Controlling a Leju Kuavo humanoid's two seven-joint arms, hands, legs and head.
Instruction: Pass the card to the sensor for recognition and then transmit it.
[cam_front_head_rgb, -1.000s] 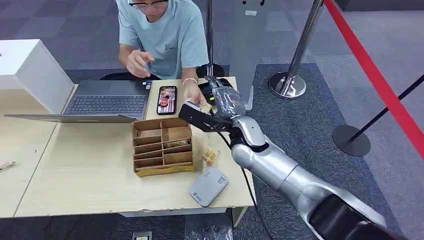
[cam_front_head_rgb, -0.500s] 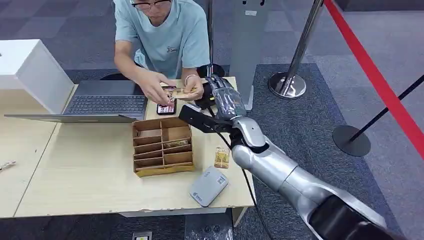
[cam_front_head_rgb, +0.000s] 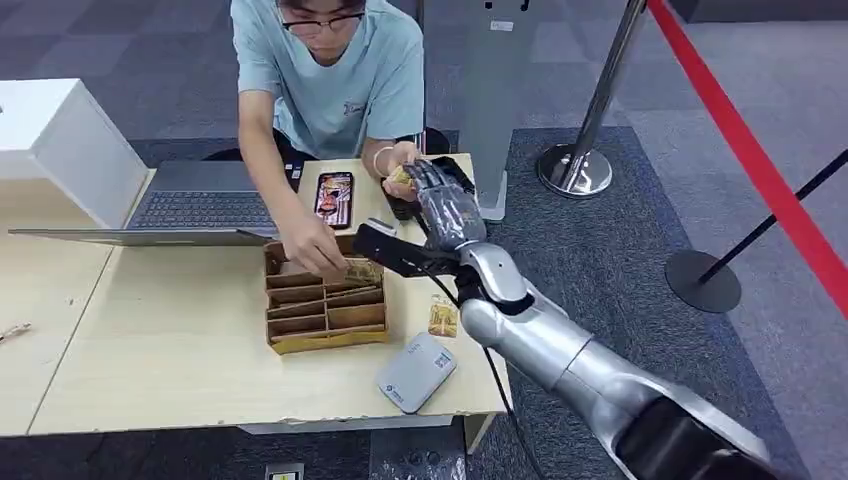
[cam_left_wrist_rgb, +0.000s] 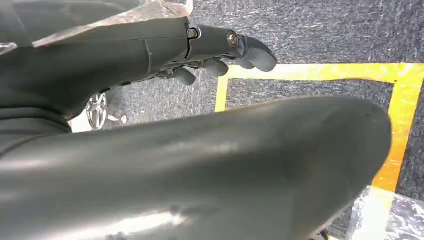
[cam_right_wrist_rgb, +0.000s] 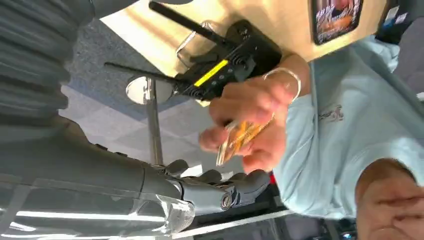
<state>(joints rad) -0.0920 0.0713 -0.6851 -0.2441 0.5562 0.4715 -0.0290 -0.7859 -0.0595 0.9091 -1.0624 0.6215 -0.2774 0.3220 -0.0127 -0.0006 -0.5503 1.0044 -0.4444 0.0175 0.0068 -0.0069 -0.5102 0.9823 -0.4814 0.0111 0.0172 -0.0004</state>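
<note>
Gold card (cam_right_wrist_rgb: 242, 137): pinched in the person's hand (cam_right_wrist_rgb: 250, 117), just past the right hand's fingertips, over the surface's (cam_front_head_rgb: 180, 340) far edge.
Right hand (cam_front_head_rgb: 440, 205): stretched out toward it, fingers loosely extended, holding nothing.
Left hand (cam_left_wrist_rgb: 220, 50): hanging by the floor, open, empty.
Nearer: right, easily.

Grey carpet floor (cam_front_head_rgb: 600, 250), wooden table (cam_front_head_rgb: 170, 350), red barrier belt (cam_front_head_rgb: 760, 170).
</note>
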